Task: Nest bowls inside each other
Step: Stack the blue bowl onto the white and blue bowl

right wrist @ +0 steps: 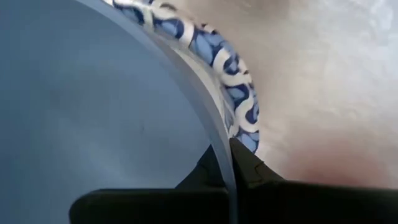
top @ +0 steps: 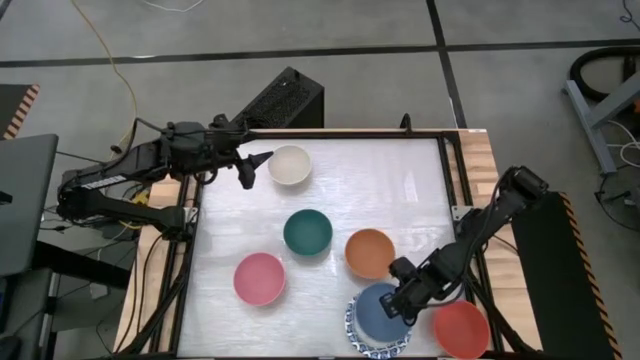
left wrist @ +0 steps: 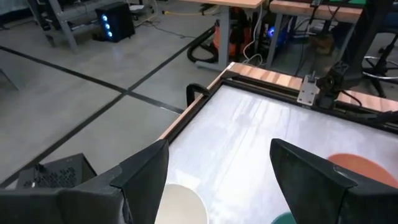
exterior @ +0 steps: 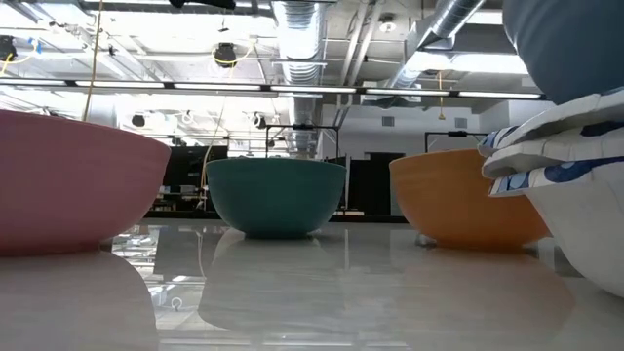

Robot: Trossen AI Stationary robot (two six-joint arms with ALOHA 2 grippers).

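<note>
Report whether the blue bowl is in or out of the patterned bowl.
Out. The blue bowl is held above the blue-patterned bowl, whose rim shows around it; the right gripper is shut on its rim.

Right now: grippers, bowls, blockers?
Right gripper shut on blue bowl rim, held above the patterned bowl. Left gripper open beside cream bowl. Green, orange, pink, red loose. No blockers.

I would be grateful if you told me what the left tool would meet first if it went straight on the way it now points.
Probably nothing close by: the open left tool points nearly level, high over the cream bowl, and the bowl's rim shows between the fingers in the left wrist view. It would pass well above the rim.
</note>
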